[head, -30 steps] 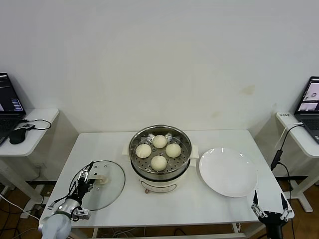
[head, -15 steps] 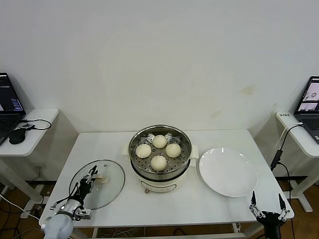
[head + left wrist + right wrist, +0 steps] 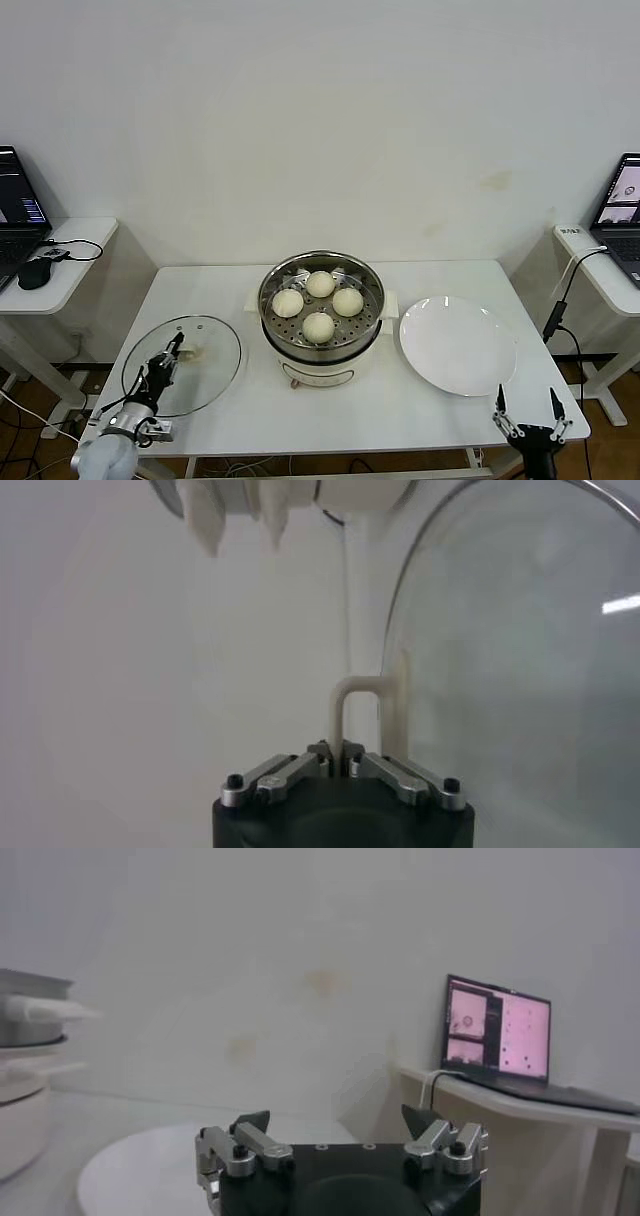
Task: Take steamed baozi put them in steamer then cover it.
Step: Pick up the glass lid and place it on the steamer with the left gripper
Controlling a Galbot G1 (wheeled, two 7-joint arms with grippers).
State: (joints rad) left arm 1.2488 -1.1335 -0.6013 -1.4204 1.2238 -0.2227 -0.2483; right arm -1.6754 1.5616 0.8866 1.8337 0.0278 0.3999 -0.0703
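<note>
Four small round creamy-white steamed baozi (image 3: 319, 300) sitting in the round shiny steel steamer basket (image 3: 321, 293) on its white electric pot base, centre of the white table (image 3: 330, 400), one bun each at 12, 3, 6 and 9 o'clock on the perforated floor. Steamer uncovered. Round clear glass cover with metal rim (image 3: 182, 364) off at the steamer's 8 o'clock, near the table's left edge, its cream-white oblong handle (image 3: 344, 712) pinched by the left gripper (image 3: 161, 372). Left arm reaching in from the 7 o'clock corner of the table, fingers pointing toward the table's back edge. From the left wrist view only: jaws fully closed on the looped handle, glass pane (image 3: 520, 670) close beside it, base and side handle of the steamer beyond. Flat round white plate (image 3: 457, 345) at the steamer's 3 o'clock, nothing on it. Right gripper (image 3: 526, 428) parked at the table's 5 o'clock corner, prongs spread wide, holding nothing. From the right wrist view only: rim of the plate just ahead of the spread fingers (image 3: 232, 1147), an open laptop (image 3: 497, 1030) on a side desk.
</note>
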